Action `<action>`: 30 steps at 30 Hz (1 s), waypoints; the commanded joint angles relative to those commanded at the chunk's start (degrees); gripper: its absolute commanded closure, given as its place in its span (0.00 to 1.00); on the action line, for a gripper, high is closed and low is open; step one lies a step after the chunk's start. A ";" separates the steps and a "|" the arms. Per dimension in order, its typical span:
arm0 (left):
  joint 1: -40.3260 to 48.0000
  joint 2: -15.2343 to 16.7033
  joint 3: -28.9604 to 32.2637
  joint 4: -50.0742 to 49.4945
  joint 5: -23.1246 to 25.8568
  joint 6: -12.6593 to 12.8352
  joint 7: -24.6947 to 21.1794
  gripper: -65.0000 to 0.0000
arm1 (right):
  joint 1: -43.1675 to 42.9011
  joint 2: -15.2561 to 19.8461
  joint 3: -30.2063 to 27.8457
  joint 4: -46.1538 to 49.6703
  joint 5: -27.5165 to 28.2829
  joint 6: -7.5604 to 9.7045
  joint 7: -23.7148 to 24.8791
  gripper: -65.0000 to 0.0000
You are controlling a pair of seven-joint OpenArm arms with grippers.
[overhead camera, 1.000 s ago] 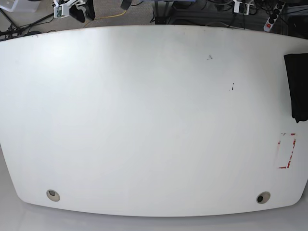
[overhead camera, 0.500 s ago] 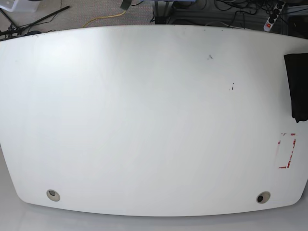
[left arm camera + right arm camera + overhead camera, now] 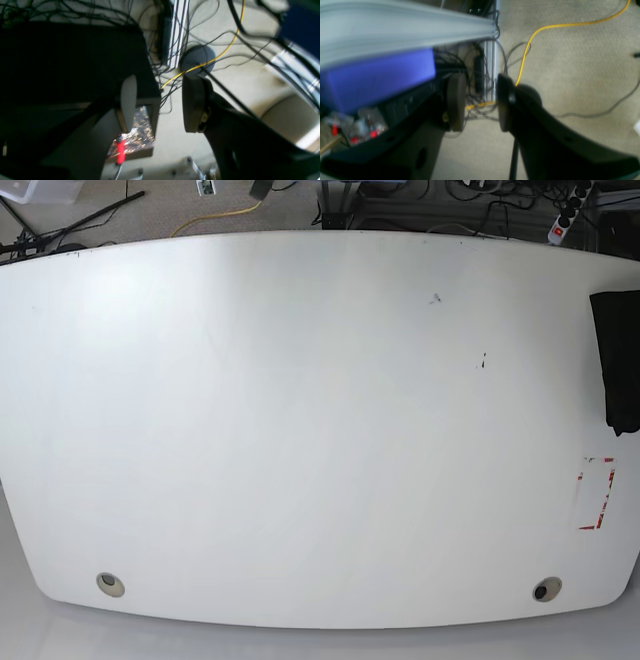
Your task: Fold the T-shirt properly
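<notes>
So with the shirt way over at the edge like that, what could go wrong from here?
The T-shirt lies at the table's right edge, partly out of the base view, so a pull could perhaps drag it off. Both wrist views show floor and cables: the left gripper and right gripper, both open, have a long way to travel to it. Loose cables such as the yellow cable might snag an arm.

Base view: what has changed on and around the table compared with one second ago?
The two grippers seen beyond the far edge have left the base view. The black T-shirt at the right edge of the table has not moved.
</notes>
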 joint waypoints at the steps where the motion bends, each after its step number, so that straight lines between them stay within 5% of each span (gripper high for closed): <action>1: -1.67 0.00 0.62 -1.58 0.00 0.09 -0.53 0.58 | 1.41 0.00 0.00 -1.67 -1.23 -0.79 0.00 0.70; 3: -4.22 0.00 0.97 -4.40 0.00 0.70 -1.85 0.59 | 4.31 -0.09 0.00 -4.92 -3.43 -2.37 0.00 0.70; 7: -8.62 0.00 1.41 -9.14 0.09 9.67 -4.57 0.59 | 10.11 0.18 0.00 -12.66 -6.33 -5.01 0.00 0.70; 11: -13.01 0.09 5.80 -14.86 0.88 15.47 -6.59 0.58 | 14.51 1.05 0.00 -18.99 -7.91 -6.77 0.00 0.70; 22: -16.88 2.02 10.81 -18.02 0.97 21.10 -6.95 0.58 | 20.22 1.32 0.00 -23.82 -10.46 -9.58 0.00 0.70; 30: -18.64 2.29 10.64 -18.20 0.97 21.36 -6.86 0.58 | 21.01 1.41 0.00 -24.62 -10.55 -9.58 0.00 0.70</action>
